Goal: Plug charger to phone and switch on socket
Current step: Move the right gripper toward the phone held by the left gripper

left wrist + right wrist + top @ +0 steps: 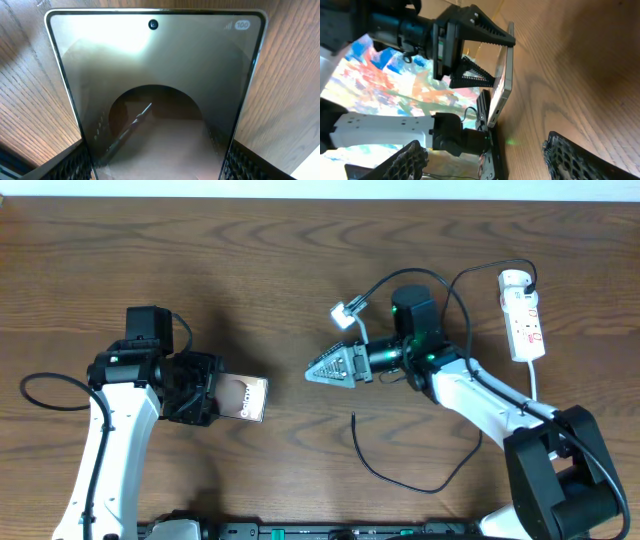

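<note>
- Overhead: left gripper (225, 397) clamps the phone (250, 398) at the table's (300, 240) left side; right gripper (315, 372) faces it, apart; the charger (400, 480) runs loosely from the socket (523, 315).
- Left wrist: phone's screen fills the view between the fingers (75, 165).
- Right wrist: its own fingers (570, 160) are spread, empty.

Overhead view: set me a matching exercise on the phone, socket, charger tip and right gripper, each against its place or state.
Things:
1. phone
2. socket
3. charger tip
4. right gripper

Places or states:
A. open, holding nothing
B. lying loose on the table, near its middle
C. clamped in the left gripper
D. lying at the table's right side, towards the far edge

Pairs: 1-C, 2-D, 3-B, 4-A
</note>
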Tool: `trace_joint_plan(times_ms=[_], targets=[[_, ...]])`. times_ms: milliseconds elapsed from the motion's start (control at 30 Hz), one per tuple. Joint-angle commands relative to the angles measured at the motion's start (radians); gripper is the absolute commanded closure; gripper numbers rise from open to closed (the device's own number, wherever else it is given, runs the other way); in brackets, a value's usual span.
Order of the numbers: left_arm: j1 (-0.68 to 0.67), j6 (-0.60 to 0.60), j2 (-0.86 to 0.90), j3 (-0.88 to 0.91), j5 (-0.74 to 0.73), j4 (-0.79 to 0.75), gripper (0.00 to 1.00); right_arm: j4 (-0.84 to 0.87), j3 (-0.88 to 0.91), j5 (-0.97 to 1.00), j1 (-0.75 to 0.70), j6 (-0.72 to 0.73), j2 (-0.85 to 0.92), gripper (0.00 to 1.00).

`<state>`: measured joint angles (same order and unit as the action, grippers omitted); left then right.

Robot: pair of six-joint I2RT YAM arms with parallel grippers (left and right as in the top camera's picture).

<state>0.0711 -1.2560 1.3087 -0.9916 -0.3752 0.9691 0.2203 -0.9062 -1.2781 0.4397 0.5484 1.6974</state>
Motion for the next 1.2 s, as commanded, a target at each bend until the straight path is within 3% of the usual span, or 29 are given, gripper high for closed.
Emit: trace_joint_plan(times_ms=[0,867,1167], targets=[[0.003,0.006,-0.014,-0.007,-0.037,0.002,0.93,-0.005,-0.009,0.064,0.032,0.025,-0.003,0.29],[0.000,0.005,-0.014,-0.007,-0.148,0.003,0.93,-0.003,-0.009,0.264,0.214,0.095,-0.003,0.28],[-0.051,-0.056,-0.014,-0.007,-0.171,0.002,0.93,0.033,-0.009,0.380,0.286,0.178,-0.003,0.30]])
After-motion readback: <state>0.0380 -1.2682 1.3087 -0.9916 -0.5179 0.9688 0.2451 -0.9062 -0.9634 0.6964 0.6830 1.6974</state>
